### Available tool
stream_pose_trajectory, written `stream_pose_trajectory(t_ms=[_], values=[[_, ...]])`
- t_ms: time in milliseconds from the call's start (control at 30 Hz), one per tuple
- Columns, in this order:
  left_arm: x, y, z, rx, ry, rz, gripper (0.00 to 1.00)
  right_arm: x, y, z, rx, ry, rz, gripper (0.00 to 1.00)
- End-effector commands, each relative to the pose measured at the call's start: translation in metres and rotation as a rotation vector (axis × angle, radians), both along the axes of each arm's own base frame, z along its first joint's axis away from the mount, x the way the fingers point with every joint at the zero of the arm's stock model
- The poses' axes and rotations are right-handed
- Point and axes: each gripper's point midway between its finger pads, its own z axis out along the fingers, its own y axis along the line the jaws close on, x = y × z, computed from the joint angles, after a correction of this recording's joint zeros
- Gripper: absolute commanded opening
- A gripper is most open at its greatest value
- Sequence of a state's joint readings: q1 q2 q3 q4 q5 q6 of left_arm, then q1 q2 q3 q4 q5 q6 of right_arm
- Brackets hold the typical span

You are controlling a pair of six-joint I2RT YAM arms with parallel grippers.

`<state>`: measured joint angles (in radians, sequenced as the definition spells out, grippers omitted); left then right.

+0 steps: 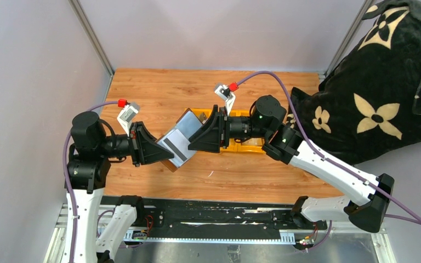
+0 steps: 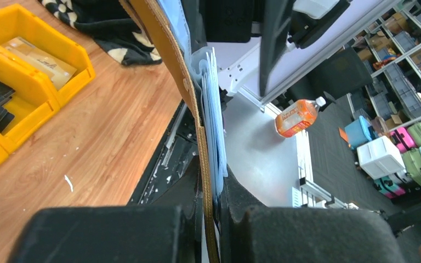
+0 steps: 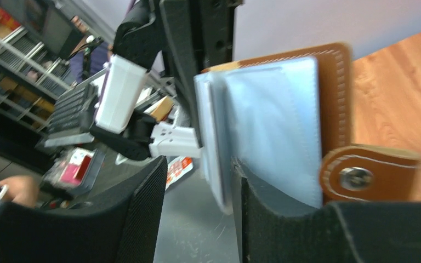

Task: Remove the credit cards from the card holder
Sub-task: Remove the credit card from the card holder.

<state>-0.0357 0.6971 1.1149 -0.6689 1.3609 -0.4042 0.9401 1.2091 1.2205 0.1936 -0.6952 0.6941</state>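
Wood bench (image 1: 142, 87) under grey walls: above its middle the holder (image 1: 180, 138) hangs open, long axis running near-left to far-right. The left gripper (image 2: 214, 203) clamps its near-left end. The right gripper (image 3: 200, 175), jaws parted, straddles the far-right leaves. Some cards (image 2: 38, 55) lie in the bin (image 2: 49, 109); a white one with a dark stripe shows through a sleeve.

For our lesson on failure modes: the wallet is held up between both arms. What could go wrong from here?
1. The card holder hangs in the air, clamped at one edge by the left gripper; a tug could pull it free.
2. The right gripper has its fingers either side of several thin layers, so it may pinch a sleeve rather than a card.
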Motion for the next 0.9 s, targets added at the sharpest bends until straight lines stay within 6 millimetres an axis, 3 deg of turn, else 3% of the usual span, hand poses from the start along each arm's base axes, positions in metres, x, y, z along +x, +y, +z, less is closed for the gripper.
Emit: stream_pose_trajectory(t_ms=[0, 267, 433, 600, 700, 800, 867], values=[[0.002, 0.0, 0.012, -0.003, -0.064, 0.019, 0.02, -0.026, -0.01, 0.019, 0.049, -0.025, 0.118, 0.51], [0.002, 0.0, 0.014, -0.005, -0.067, 0.019, 0.02, -0.031, -0.007, 0.023, 0.062, -0.02, 0.158, 0.53], [0.001, 0.0, 0.015, -0.007, -0.069, 0.016, 0.03, -0.027, 0.001, 0.024, 0.058, -0.023, 0.173, 0.47], [0.0, 0.0, 0.015, -0.009, -0.067, 0.009, 0.05, -0.024, 0.01, 0.024, 0.054, -0.017, 0.19, 0.27], [-0.002, 0.0, 0.014, -0.012, -0.06, -0.006, 0.13, -0.023, 0.009, 0.028, 0.067, -0.025, 0.184, 0.11], [-0.005, 0.0, 0.014, -0.014, -0.062, -0.021, 0.21, -0.025, 0.005, 0.033, 0.082, -0.044, 0.176, 0.01], [-0.007, 0.0, 0.014, -0.015, -0.065, -0.028, 0.24, -0.026, 0.002, 0.036, 0.098, -0.055, 0.17, 0.0]])
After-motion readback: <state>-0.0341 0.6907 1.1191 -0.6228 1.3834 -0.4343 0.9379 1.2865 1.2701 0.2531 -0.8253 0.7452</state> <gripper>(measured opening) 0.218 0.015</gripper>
